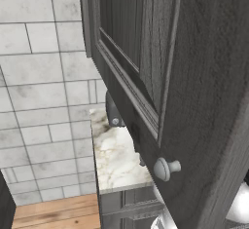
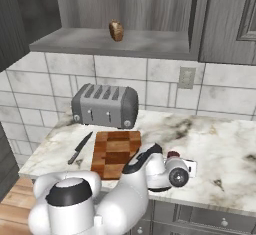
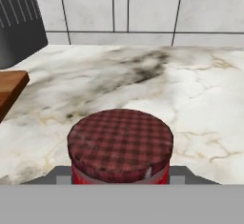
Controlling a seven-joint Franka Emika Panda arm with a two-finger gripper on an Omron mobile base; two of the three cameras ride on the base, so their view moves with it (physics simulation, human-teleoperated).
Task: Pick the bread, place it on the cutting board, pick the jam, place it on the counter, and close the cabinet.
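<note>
— Whereabouts of the jam [image 3: 120,144]?
— Sat low at 6 o'clock in the hand view, red-checked lid up, right between the two tips of the gripper [image 3: 120,176]. Touched a grey finger [image 3: 61,174] on each side.
— State of the claw, then?
— Clamped on the jar, by the look of it. Couldn't tell whether the base rested on the counter [image 2: 220,144] or hung just above.
— And relative to the cutting board [image 2: 116,154]?
— In the right base view, stood at 3 o'clock from it, near but apart, over marbled stone.
— Located the bread [image 2: 116,30]?
— Up on the cabinet shelf, at 12 o'clock from the toaster [image 2: 105,105], well apart from the claw. Nothing on the board; knife [image 2: 80,148] at its 9 o'clock.
— Cabinet door [image 1: 194,77]?
— Stood swung open in the left base view, round knob [image 1: 166,168] toward 5 o'clock.
</note>
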